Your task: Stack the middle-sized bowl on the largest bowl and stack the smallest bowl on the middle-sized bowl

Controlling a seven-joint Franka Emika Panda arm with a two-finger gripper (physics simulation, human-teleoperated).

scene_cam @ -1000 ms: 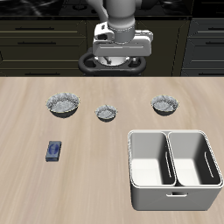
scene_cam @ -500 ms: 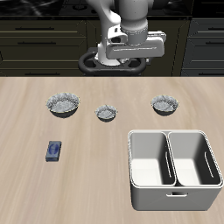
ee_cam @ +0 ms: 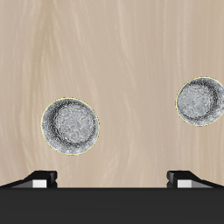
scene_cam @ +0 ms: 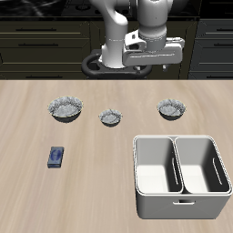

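Observation:
Three grey-white speckled bowls with dark outsides stand in a row across the table. The largest bowl (scene_cam: 65, 109) is at one end, the smallest bowl (scene_cam: 111, 116) in the middle, and the middle-sized bowl (scene_cam: 170, 109) at the other end. My gripper (scene_cam: 151, 56) hangs high above the table's back, between the smallest and the middle-sized bowl. It is open and empty, and its fingertips (ee_cam: 39, 179) stand wide apart. The wrist view shows the middle-sized bowl (ee_cam: 70, 126) and the smallest bowl (ee_cam: 200, 100) far below. The largest bowl is outside the wrist view.
A white bin with two compartments (scene_cam: 179, 202) stands near the table's front edge, in front of the middle-sized bowl. A small blue box (scene_cam: 56, 157) lies in front of the largest bowl. Dark cabinets run behind the table.
My gripper has moved sideways from above the smallest bowl toward the middle-sized bowl's side, staying high and open. The bowls have not moved.

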